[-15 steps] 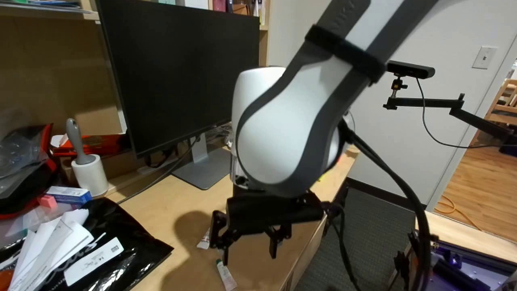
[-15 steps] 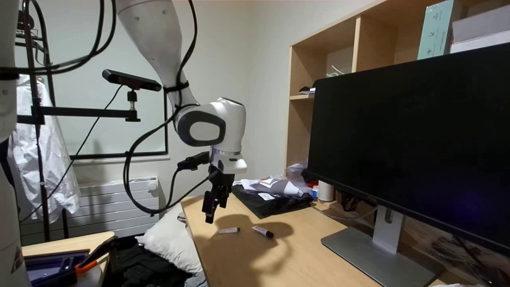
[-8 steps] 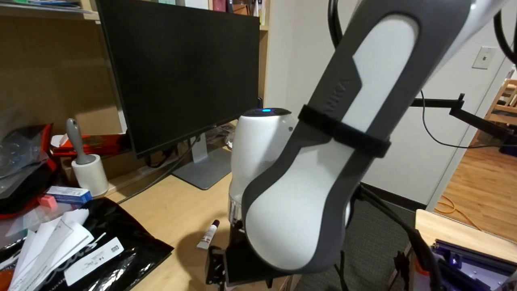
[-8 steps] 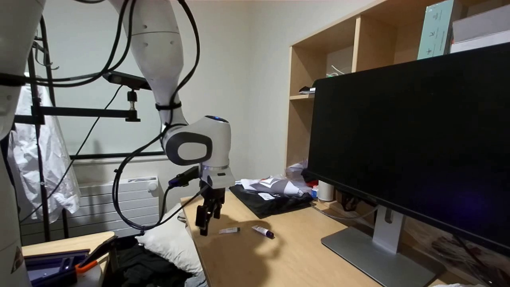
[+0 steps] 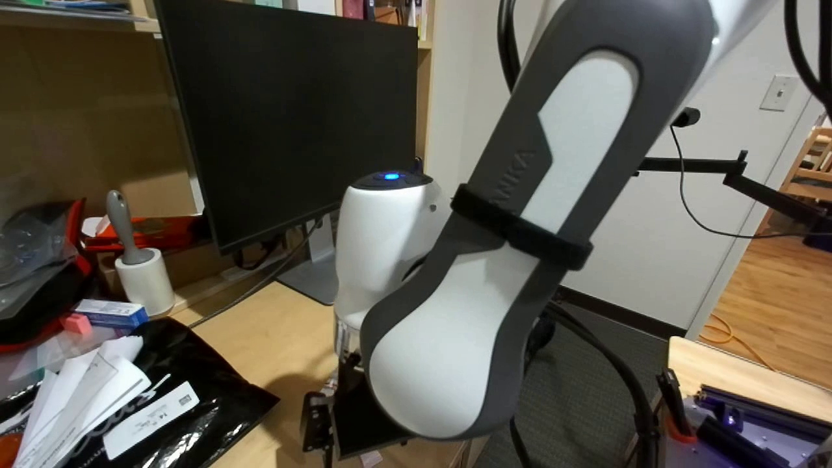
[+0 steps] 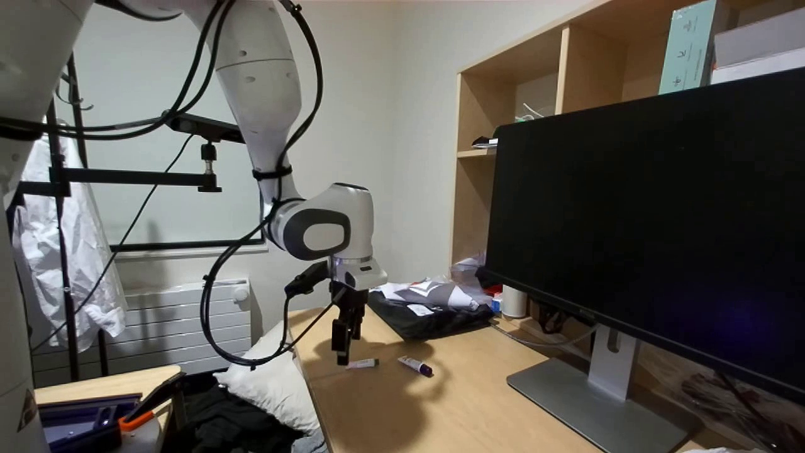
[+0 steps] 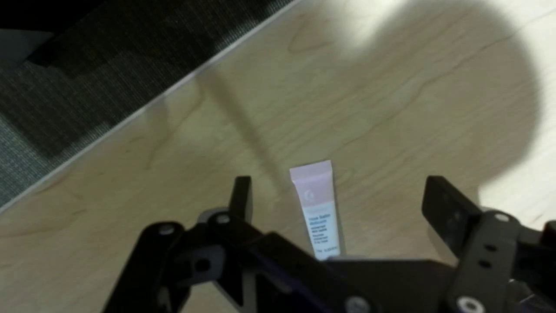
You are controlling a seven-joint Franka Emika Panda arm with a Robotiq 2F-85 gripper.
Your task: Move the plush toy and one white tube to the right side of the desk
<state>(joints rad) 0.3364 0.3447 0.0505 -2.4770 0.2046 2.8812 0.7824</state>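
Pale wood grain everywhere: it's the bench (image 6: pixel 478 402), dark carpet (image 7: pixel 108 87) beyond its edge, and over it the fingers (image 7: pixel 449 213) hang pointing down, spread wide, with hold of nothing at all. Between them in the wrist view, there's the white tube (image 7: pixel 319 211), lying flat, pinkish end showing, cap end hidden from that angle, and a touch nearer one finger than the other. Look at that line-up! One finger off each long side: chosen, I'd say, so that a squeeze would catch the tube across its narrow width. Slim as it is, the fingers will probably need to come right down to the wood; they hang a few centimetres above it now.

Outward now, on the side of the fingers toward the big monitor (image 6: pixel 654 239), a second white tube (image 6: pixel 415 365) with a purple cap lies at a slant. Only one is wanted, so it may just be the spare. Farther off from the fingers sits a black plastic bag (image 5: pixel 214 390) piled with papers (image 5: pixel 97 390), its spot perhaps meant to leave the fingers some elbow room. That monitor stands at the back of the bench, presumably so the front strip can be worked on.

But where's the plush toy? Not between the fingers, nor anywhere I can make out; the arm (image 5: pixel 435 364) may be covering it.
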